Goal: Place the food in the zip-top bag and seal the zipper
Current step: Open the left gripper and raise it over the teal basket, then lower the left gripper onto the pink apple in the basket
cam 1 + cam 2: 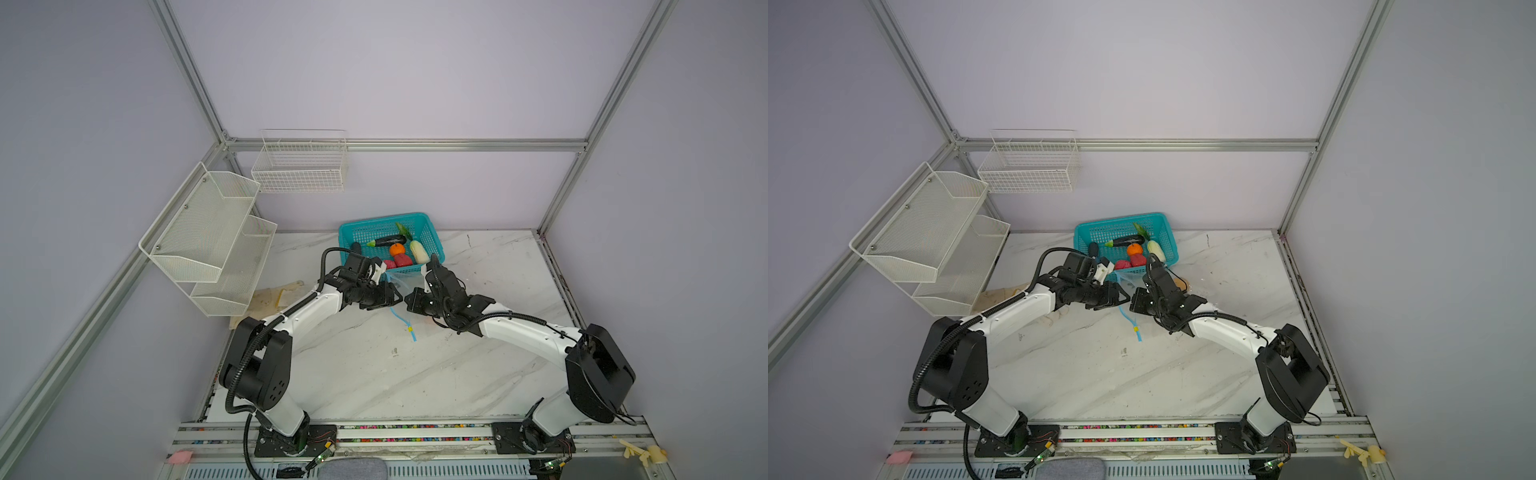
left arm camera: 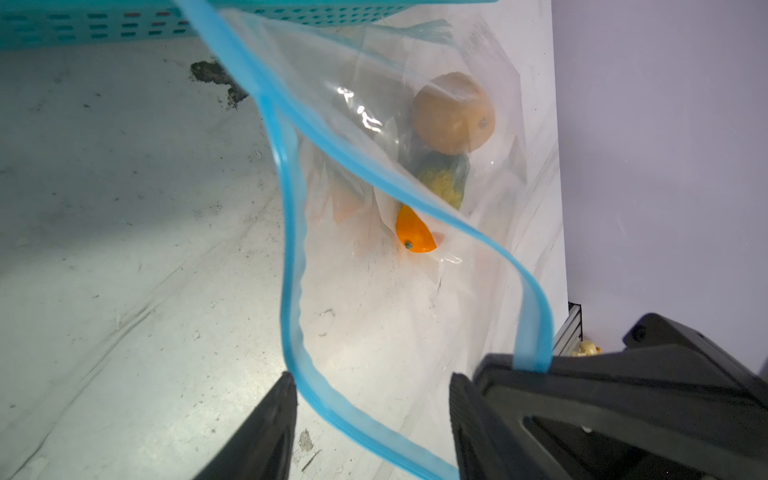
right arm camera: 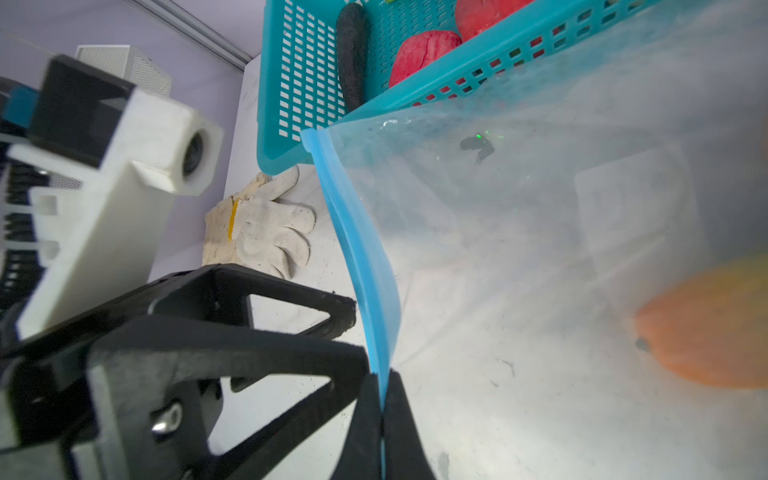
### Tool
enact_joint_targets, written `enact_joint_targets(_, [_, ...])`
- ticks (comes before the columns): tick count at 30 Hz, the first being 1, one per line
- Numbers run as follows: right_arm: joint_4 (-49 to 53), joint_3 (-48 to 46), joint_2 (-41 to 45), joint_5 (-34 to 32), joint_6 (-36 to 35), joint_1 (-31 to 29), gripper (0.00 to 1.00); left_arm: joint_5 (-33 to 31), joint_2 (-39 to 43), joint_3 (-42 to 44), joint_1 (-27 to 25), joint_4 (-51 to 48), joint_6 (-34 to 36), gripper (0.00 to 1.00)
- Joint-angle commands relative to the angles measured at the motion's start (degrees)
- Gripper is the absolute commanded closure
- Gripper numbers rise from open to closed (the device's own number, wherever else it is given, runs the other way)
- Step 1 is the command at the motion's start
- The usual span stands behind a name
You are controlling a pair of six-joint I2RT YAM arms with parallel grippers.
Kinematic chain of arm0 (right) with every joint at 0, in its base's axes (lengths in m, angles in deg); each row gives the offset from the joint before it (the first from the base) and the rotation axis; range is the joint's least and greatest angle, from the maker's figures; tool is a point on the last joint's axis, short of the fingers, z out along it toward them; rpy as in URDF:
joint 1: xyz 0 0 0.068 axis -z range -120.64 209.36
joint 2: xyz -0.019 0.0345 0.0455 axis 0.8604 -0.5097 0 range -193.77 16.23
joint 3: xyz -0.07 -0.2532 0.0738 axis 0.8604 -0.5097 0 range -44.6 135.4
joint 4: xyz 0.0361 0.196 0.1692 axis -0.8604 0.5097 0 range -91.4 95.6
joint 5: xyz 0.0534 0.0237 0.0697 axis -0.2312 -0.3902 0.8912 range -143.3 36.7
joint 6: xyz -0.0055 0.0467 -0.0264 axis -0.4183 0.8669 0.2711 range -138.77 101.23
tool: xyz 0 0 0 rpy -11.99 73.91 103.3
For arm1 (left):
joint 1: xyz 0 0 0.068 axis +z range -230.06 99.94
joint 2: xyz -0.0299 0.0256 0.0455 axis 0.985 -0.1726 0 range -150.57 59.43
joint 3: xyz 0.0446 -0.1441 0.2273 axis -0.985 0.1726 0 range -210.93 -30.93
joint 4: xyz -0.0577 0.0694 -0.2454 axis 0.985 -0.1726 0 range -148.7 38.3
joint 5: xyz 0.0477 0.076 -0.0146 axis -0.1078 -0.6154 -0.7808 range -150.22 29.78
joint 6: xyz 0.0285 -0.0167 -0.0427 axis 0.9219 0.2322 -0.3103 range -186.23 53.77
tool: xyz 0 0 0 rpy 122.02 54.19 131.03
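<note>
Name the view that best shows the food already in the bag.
The left wrist view: through the clear bag lie two pieces, the round orange clearest. The right wrist view shows one blurred orange piece; both top views barely show any.

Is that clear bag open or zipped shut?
Open: the bag has its blue zipper gaping in a loop, an orange inside.

mango (image 3: 706,328) blurred, cut off (behind plastic), teal basket (image 2: 104,25) cropped, zip-top bag (image 1: 401,281) (image 1: 1128,279) mostly hidden in both top views
</note>
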Motion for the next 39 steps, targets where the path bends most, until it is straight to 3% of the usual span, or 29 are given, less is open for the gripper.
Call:
enact_joint_targets(1, [0.1, 0.1, 0.9, -1.2, 0.5, -0.3, 1.00, -1.3, 5.2, -3.6, 0.2, -1.0, 1.8, 0.41])
enact_joint_targets(9, [-0.5, -2.1, 2.6, -1.4, 1.3, -0.3, 1.00, -5.9, 6.4, -12.3, 3.0, -6.1, 5.9, 0.38])
enact_joint_targets(19, [-0.6, -3.5, 4.5, -1.9, 1.2, -0.3, 1.00, -9.7, -6.1, -28.3, 7.7, -10.5, 10.7, 0.35])
enact_joint_targets(29, [-0.4, -3.2, 4.7, -1.6, 1.4, -0.3, 1.00, 0.4, -26.1, -48.7, 10.1, -14.8, 19.2, 0.34])
enact_joint_targets(39, [0.0, -2.0, 3.8, -1.5, 1.4, -0.3, 1.00, 0.6, -36.4, -59.6, 9.8, -20.7, 25.5, 0.31])
